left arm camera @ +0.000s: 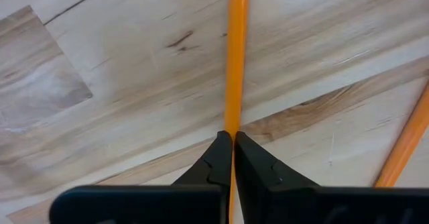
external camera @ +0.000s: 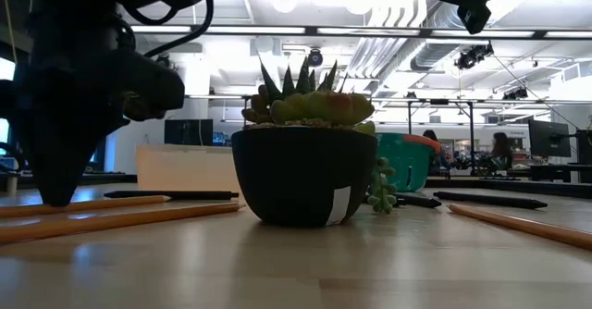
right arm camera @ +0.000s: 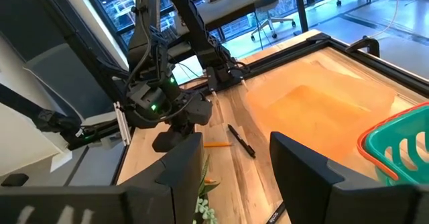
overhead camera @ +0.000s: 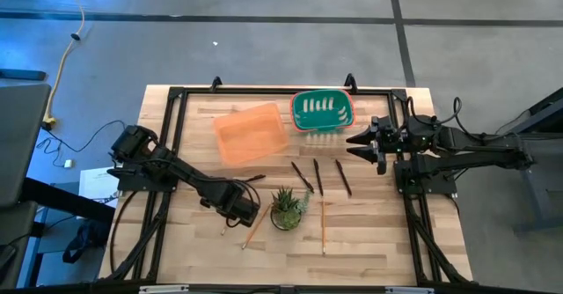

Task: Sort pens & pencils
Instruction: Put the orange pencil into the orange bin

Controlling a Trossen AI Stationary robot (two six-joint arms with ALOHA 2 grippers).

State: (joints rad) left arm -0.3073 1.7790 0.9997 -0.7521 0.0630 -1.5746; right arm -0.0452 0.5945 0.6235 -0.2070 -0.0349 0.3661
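The left claw is shut just above an orange pencil lying on the desk, low at about nine o'clock from the potted succulent. A second pencil lies just beside it, and a third rests at the plant's four o'clock. Three dark pens lie side by side at the plant's one o'clock, below the green basket and orange tray. The right claw hovers spread near the basket's right side.

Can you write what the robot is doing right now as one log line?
left tool: shut just above pencil, at table | right tool: open, waiting by green basket
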